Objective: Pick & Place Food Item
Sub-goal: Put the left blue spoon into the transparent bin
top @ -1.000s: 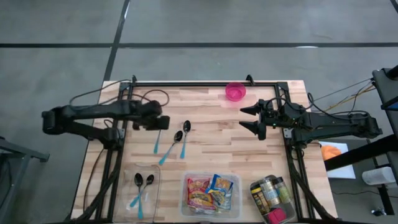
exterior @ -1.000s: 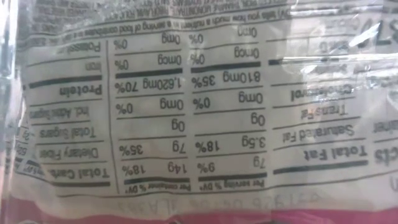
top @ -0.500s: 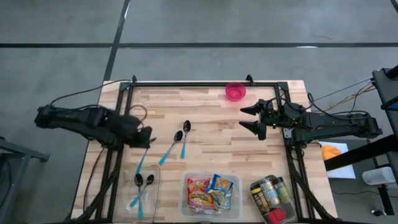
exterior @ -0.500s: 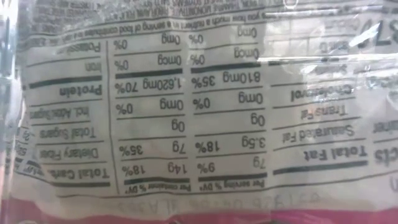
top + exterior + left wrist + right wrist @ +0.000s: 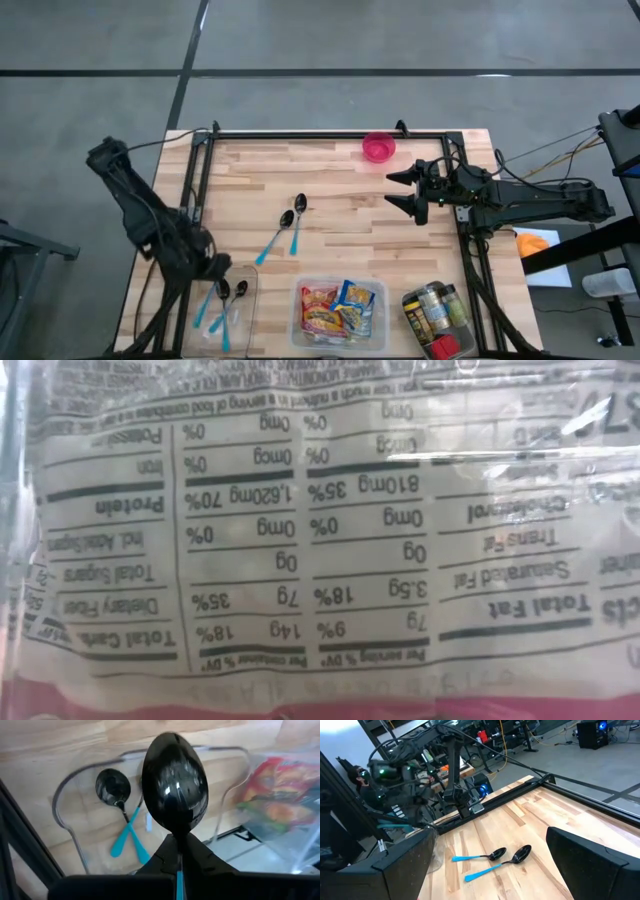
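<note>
A: Sorting looks partly done. Left gripper point(image 5: 212, 268) is over the clear tray point(image 5: 59, 805) at the bench's point(image 5: 340, 190) front left, fingers clenched on a spoon point(image 5: 175, 787) with black bowl and blue handle. Wrist view shows it above the tray, not yet set down.

B: What is already in the tray?

A: Two spoons point(image 5: 231, 295), handles crossed. Two more point(image 5: 288, 222) lie loose mid-bench, side by side.

B: So three left to place, counting the held one?

A: That is my reading. Note the task says food item, yet the arm is carrying cutlery. The food packets point(image 5: 338, 308) sit in a clear tub at the front centre, untouched as far as I can see.

B: Right arm?

A: Right gripper point(image 5: 402, 190) waits at the bench's right side near the pink cup point(image 5: 378, 148), fingers released and spread wide, holding nothing.

B: Low view?

A: Blocked by a label pressed against the lens, probably a packet's nutrition panel. No use for judging spoon height.
</note>
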Tool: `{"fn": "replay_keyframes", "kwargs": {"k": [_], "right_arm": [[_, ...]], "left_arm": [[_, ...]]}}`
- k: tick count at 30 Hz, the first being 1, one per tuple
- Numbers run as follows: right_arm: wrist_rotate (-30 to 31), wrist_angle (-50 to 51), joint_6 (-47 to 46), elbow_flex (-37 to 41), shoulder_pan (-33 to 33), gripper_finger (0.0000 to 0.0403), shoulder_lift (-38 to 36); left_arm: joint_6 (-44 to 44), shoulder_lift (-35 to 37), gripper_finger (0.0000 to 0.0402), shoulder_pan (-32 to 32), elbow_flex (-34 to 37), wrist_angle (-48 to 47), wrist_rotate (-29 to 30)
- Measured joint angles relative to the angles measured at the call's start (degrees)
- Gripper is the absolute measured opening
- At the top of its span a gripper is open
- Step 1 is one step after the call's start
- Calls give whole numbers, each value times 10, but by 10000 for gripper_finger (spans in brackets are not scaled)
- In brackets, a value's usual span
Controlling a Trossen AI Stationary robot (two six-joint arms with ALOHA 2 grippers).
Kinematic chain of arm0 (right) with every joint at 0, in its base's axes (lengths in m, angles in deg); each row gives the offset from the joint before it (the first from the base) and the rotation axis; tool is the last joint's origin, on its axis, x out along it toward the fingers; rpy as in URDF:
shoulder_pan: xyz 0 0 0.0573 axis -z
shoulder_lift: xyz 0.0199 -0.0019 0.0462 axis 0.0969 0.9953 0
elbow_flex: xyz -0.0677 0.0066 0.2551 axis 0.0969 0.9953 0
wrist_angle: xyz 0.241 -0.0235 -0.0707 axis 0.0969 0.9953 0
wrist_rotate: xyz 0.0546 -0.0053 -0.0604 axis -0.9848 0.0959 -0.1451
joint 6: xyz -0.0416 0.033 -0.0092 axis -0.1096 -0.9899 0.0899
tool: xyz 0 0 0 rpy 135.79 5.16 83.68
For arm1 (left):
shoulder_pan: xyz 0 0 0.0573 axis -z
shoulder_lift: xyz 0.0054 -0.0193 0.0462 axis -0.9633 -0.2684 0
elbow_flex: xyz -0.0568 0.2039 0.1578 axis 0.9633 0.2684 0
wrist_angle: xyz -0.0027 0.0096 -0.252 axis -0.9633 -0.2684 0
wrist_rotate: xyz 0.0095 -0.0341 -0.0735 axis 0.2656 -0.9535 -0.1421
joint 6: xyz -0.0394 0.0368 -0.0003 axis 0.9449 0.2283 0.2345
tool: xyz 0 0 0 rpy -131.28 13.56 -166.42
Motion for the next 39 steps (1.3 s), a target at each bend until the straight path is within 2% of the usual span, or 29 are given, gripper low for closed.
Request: {"fn": "replay_keyframes", "kwargs": {"k": [3,8,14,22,31,34,39], "right_arm": [[0,0,0,0,0,381,0],[0,0,0,0,0,381,0],[0,0,0,0,0,381,0],[0,0,0,0,0,381,0],[0,0,0,0,0,381,0],[0,0,0,0,0,381,0],[0,0,0,0,0,381,0]], "left_arm": [[18,-30,0,35,0,16,16],[22,-78,2,60,0,33,11],[-20,-139,3,61,0,35,13],[-33,-220,1,61,1,41,15],[-33,-245,1,61,1,57,15],[-30,-245,15,61,1,57,15],[-29,-244,80,61,1,61,23]]}}
